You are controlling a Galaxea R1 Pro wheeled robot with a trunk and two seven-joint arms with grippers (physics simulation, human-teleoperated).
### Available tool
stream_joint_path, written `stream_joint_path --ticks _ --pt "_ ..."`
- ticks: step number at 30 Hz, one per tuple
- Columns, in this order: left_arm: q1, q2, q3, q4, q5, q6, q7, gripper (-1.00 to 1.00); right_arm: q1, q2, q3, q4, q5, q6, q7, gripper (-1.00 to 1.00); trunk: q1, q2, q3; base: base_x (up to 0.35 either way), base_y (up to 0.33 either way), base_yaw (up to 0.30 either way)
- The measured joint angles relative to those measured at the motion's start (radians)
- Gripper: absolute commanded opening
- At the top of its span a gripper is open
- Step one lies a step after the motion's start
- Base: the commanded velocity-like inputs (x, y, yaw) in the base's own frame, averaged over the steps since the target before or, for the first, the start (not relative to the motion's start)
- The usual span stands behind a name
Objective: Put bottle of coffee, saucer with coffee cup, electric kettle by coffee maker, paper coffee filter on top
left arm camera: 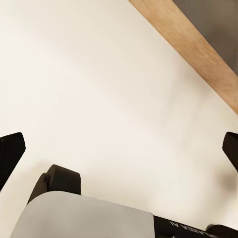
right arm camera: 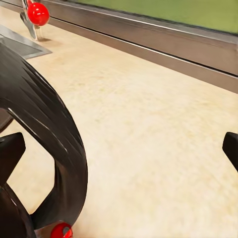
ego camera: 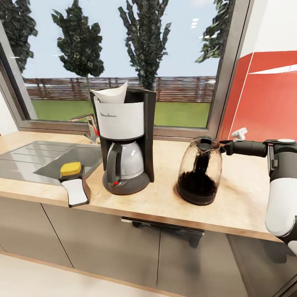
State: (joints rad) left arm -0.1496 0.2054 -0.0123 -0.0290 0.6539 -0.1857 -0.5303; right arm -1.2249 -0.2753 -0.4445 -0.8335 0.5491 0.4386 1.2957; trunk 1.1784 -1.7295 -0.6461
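The black and white coffee maker (ego camera: 123,140) stands on the wood-grain kitchen countertop (ego camera: 165,202) by the window. A white paper coffee filter (ego camera: 110,93) sits in its top. To its right stands the dark glass electric kettle (ego camera: 200,171), upright on the worktop. My right gripper (ego camera: 232,143) reaches in from the right at the kettle's top edge. In the right wrist view my right gripper (right arm camera: 119,148) is open wide, and the kettle's black handle (right arm camera: 54,134) arcs just inside one fingertip (right arm camera: 10,153). My left gripper (left arm camera: 119,148) is open over pale floor, holding nothing.
A grey sink (ego camera: 37,159) lies left of the coffee maker, with a faucet (ego camera: 88,123) behind it and a yellow sponge in a holder (ego camera: 74,185) at the counter's front edge. The window frame (ego camera: 222,82) and a red wall (ego camera: 264,103) close off the back.
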Motion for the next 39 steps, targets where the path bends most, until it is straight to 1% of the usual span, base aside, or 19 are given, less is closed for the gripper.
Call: stream_joint_path --ticks 19,21,22,23,24,39 --pt "0.000 0.000 0.000 0.000 0.000 0.000 0.000 1.00 0.000 0.000 0.000 0.001 0.000 -0.003 0.000 1.00 0.000 0.000 0.000 0.000 0.000 0.000" --pt "0.000 0.000 0.000 0.000 0.000 0.000 0.000 1.00 0.002 0.000 0.000 0.016 0.002 -0.050 0.000 1.00 0.000 0.000 0.000 0.000 0.000 0.000" --pt "0.000 0.000 0.000 0.000 0.000 0.000 0.000 1.00 0.003 0.000 0.000 0.023 0.002 -0.060 0.000 1.00 0.000 0.000 0.000 0.000 0.000 0.000" --pt "0.000 0.000 0.000 0.000 0.000 0.000 0.000 1.00 0.003 0.000 -0.001 0.053 0.002 -0.086 -0.001 1.00 0.000 0.000 0.000 0.000 0.000 0.000" --pt "0.000 0.000 0.000 0.000 0.000 0.000 0.000 1.00 0.003 0.000 -0.001 0.060 0.002 -0.092 -0.001 1.00 0.000 0.000 0.000 0.000 0.000 0.000" --pt "0.000 0.000 0.000 0.000 0.000 0.000 0.000 1.00 0.003 -0.002 -0.001 0.072 0.002 -0.101 -0.001 1.00 0.000 0.000 0.000 0.000 0.000 0.000"
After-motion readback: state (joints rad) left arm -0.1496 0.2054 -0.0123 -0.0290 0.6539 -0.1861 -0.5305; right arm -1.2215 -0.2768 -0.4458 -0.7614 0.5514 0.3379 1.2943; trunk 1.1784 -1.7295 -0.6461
